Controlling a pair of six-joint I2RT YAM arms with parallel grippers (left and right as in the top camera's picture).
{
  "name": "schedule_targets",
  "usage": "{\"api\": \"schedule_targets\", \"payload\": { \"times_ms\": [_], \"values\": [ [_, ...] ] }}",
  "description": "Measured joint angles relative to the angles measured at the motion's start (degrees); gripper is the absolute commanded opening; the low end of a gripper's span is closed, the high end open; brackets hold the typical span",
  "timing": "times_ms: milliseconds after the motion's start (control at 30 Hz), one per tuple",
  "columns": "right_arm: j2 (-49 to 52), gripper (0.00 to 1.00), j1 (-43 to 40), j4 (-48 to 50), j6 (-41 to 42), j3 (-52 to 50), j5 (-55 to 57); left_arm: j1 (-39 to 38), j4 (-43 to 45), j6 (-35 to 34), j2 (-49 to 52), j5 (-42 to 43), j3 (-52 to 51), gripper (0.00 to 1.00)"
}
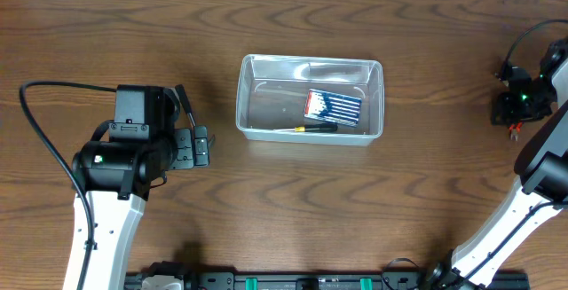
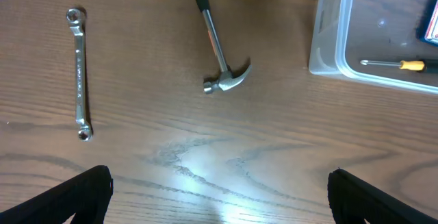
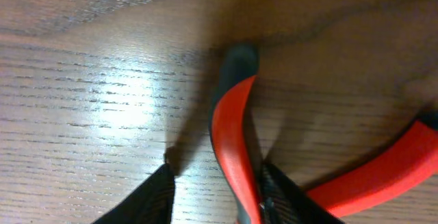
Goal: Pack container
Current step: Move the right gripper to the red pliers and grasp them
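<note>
The clear plastic container stands mid-table and holds a blue box and a yellow-handled screwdriver. Its corner also shows in the left wrist view. My left gripper is open and empty above bare table, left of the container. A hammer and a steel wrench lie ahead of it. My right gripper is at the far right edge. Its narrowed jaws straddle one red handle of the pliers. The handle rests against the right finger, with a gap on the left.
The pliers' second red handle lies to the right of the jaws. The hammer's black handle shows beside my left arm in the overhead view. Black cables loop at the left and right table edges.
</note>
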Motion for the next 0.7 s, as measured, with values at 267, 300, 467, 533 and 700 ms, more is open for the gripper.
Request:
{"api": "schedule_targets", "payload": {
  "times_ms": [267, 300, 467, 533, 700],
  "values": [
    [0.0, 0.27, 0.0, 0.02, 0.26, 0.0, -0.22, 0.0, -0.15, 0.0, 0.0, 0.0, 0.0, 0.98],
    [0.0, 0.25, 0.0, 0.0, 0.37, 0.0, -0.28, 0.0, -0.15, 0.0, 0.0, 0.0, 0.0, 0.98],
    [0.0, 0.16, 0.0, 0.0, 0.61, 0.0, -0.63, 0.0, -0.15, 0.0, 0.0, 0.0, 0.0, 0.98],
    [0.0, 0.11, 0.0, 0.0, 0.85, 0.0, -0.74, 0.0, -0.15, -0.02, 0.0, 0.0, 0.0, 0.98],
    [0.0, 0.04, 0.0, -0.02, 1.11, 0.0, -1.14, 0.0, -0.15, 0.0, 0.0, 0.0, 0.0, 0.98]
  ]
}}
